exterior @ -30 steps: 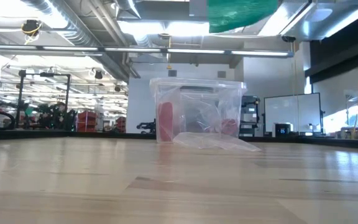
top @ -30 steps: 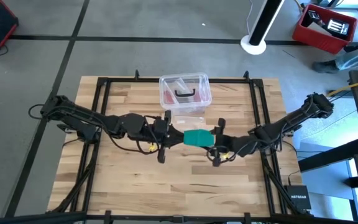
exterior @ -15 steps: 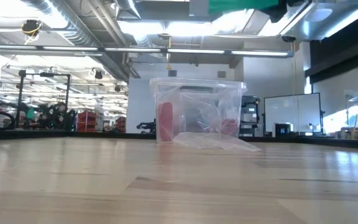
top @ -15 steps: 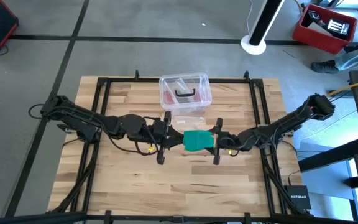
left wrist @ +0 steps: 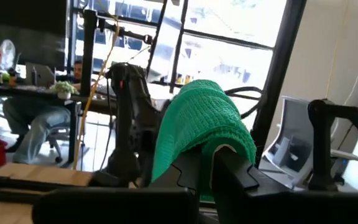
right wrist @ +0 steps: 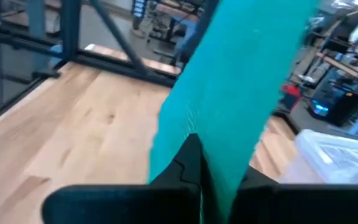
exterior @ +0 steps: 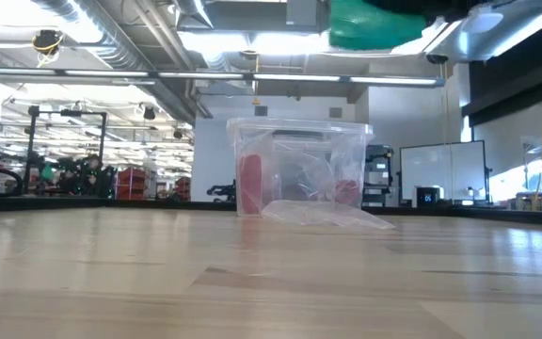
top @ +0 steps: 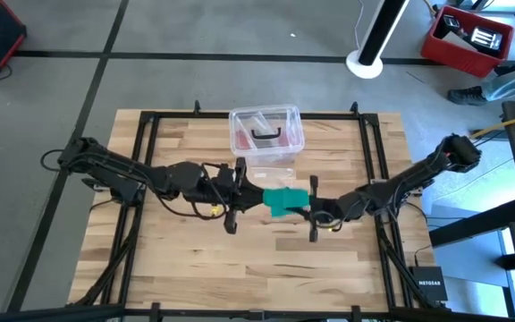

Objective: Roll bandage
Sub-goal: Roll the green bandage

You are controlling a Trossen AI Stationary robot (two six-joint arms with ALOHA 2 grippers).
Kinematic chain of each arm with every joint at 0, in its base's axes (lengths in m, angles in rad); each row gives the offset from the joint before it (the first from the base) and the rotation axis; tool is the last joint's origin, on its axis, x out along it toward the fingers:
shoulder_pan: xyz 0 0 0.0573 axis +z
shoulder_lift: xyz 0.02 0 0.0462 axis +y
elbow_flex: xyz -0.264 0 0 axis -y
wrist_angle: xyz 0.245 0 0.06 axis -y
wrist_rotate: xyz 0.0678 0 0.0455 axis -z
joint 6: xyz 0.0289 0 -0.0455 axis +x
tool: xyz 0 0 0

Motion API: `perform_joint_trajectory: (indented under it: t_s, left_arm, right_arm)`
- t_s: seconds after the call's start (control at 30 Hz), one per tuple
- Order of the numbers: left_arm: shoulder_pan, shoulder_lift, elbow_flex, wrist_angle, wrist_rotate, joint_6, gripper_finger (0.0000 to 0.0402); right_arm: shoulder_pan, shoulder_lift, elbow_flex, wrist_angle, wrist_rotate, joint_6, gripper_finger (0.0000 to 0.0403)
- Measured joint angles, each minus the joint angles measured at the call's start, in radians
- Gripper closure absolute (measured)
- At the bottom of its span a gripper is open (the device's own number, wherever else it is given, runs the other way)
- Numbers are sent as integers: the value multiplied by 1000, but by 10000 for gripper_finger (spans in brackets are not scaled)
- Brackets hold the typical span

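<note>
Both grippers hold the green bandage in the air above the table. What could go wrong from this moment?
1. The bandage hangs above the table, held between the left gripper and the right gripper. If one grip slips, the loose fabric may unroll or drop.
2. The two grippers are very close together, so their fingers could collide while turning the roll.
3. The clear plastic box stands just behind them; a wide arm swing might knock it.
</note>
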Motion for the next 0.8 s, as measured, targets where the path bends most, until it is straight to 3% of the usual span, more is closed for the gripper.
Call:
perform_joint_trajectory:
  t_s: [0.23, 0.57, 0.8]
  left_arm:
    - [17, -37, -1, -11, -12, 54, 386]
    - [31, -19, -1, -24, -180, 303, 386]
    - [24, 6, 0, -60, -266, 465, 386]
  right_arm:
    - [116, 0, 0, 3, 108, 3, 398]
    - [209, 0, 5, 122, 113, 16, 400]
    - [263, 18, 113, 103, 118, -43, 399]
